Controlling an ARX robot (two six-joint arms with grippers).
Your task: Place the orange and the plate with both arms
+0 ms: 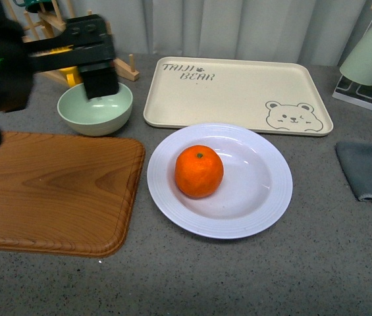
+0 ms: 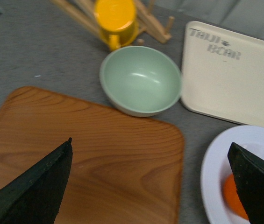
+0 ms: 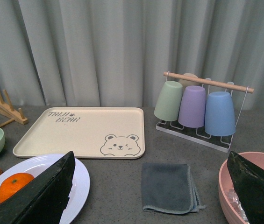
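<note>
On table, mid-front: orange point(image 1: 199, 171) in plate point(image 1: 265, 192), left of its centre, well apart from both sets of jaws. Left jaws spread wide, gripping nothing, hovering over board, short of bowl point(image 1: 93, 122). Right jaws likewise wide and empty, orange outside their gap.

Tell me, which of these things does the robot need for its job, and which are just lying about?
For the job:
orange
plate

Just lying about:
green bowl
bear tray
wooden board
grey cloth
yellow mug
cup rack
pink bowl
</note>
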